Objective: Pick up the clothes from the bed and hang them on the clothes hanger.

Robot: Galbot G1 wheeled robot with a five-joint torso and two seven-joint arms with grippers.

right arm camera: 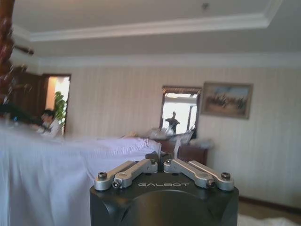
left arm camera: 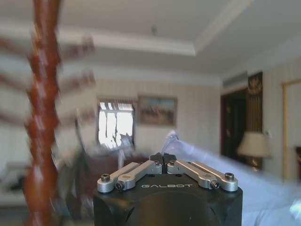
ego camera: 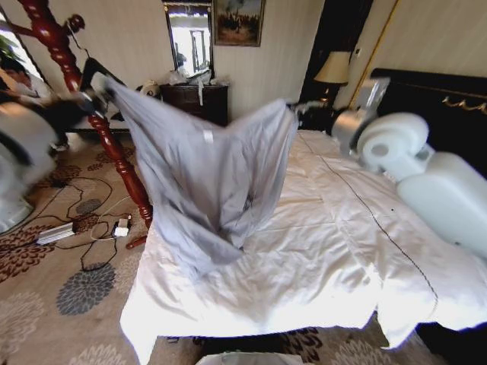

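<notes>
Jacket (ego camera: 205,175) hangs spread over the bed (ego camera: 335,251), both grippers (left arm camera: 163,159) (right arm camera: 161,158) pinched shut on its shoulders. I'd keep it taut nearing the hanger (ego camera: 97,72).

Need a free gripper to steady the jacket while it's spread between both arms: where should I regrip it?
Take the collar edge by the white label, from above. The clothes hang stretched between the left gripper and right gripper; that top edge sags there, free, over the bed.
</notes>
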